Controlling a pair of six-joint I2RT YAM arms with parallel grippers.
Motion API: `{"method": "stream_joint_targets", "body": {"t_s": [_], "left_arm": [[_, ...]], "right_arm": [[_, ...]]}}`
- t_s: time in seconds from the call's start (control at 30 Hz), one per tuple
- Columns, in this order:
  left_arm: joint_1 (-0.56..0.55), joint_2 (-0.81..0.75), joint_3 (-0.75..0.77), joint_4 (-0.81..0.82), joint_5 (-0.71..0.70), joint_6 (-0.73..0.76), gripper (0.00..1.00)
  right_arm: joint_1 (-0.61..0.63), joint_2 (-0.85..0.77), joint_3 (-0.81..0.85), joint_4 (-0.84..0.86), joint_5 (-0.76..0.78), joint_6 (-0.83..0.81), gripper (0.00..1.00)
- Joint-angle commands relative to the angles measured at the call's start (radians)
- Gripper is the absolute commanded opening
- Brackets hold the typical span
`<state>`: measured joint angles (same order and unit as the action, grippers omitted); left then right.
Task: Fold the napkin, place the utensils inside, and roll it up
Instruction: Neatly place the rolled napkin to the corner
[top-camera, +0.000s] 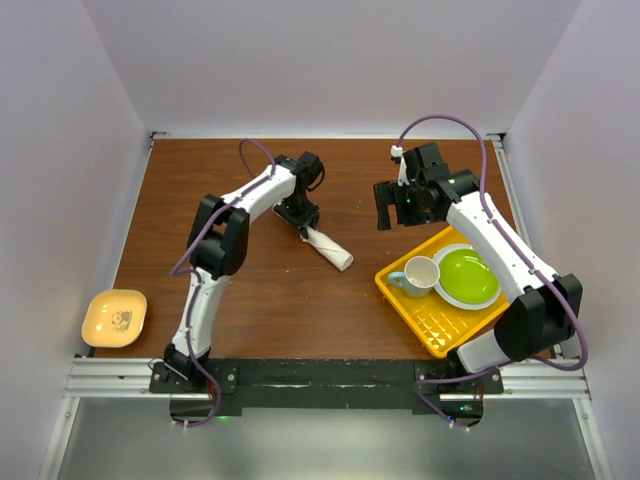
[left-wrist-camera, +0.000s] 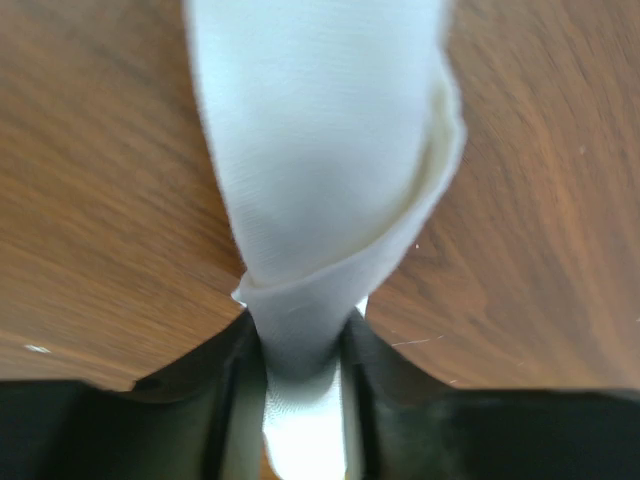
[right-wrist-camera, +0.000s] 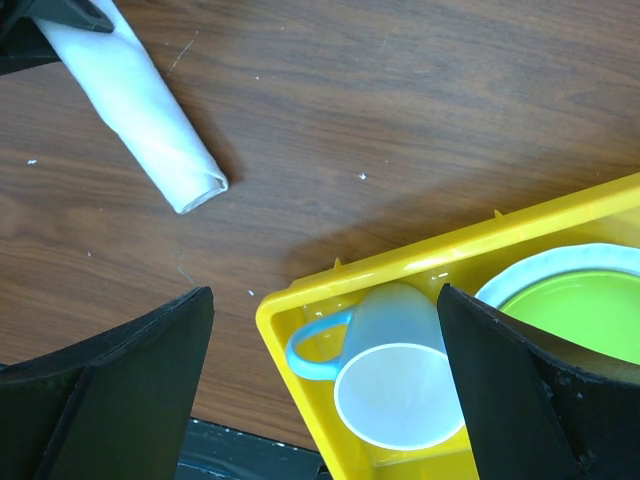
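Item: rolled white cloth napkin (top-camera: 330, 248), mid brown wooden tabletop (top-camera: 200, 200), lying 10-to-4 o'clock. My left claw (left-wrist-camera: 305, 340) grasps its 10 o'clock end. My right claw (top-camera: 393, 215), released, hangs at its 3 o'clock. Pale yellow bowl (top-camera: 114, 317): print unreadable.

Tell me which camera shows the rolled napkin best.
The right wrist view: the napkin lies large and sharp, with its free end and outer fold plain. The top external view shows the roll too, but small. The left wrist view shows only one blurred end, pinched in the left gripper.
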<state>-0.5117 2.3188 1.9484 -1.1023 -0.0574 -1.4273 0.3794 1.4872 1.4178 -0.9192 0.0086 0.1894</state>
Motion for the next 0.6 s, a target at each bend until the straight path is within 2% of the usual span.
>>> {"method": "stream_joint_targets", "body": {"t_s": [0.0, 0.23, 0.33, 0.37, 0.57], "left_arm": [[0.032, 0.001, -0.042, -0.001, -0.11, 0.235, 0.28], [0.084, -0.082, -0.169, 0.035, -0.261, 0.533, 0.29], [0.107, -0.113, -0.23, 0.068, -0.314, 0.706, 0.29], [0.116, -0.136, -0.25, 0.106, -0.323, 0.829, 0.29], [0.165, -0.258, -0.477, 0.292, -0.568, 1.173, 0.33]], "right_arm": [[0.0, -0.012, 0.023, 0.023, -0.006, -0.011, 0.98], [0.001, 0.001, 0.03, 0.014, -0.052, -0.01, 0.98], [0.003, 0.012, 0.036, 0.013, -0.062, -0.008, 0.98], [0.001, 0.016, 0.038, 0.013, -0.064, -0.008, 0.98], [0.01, 0.036, 0.038, 0.006, -0.096, -0.001, 0.98]]}}
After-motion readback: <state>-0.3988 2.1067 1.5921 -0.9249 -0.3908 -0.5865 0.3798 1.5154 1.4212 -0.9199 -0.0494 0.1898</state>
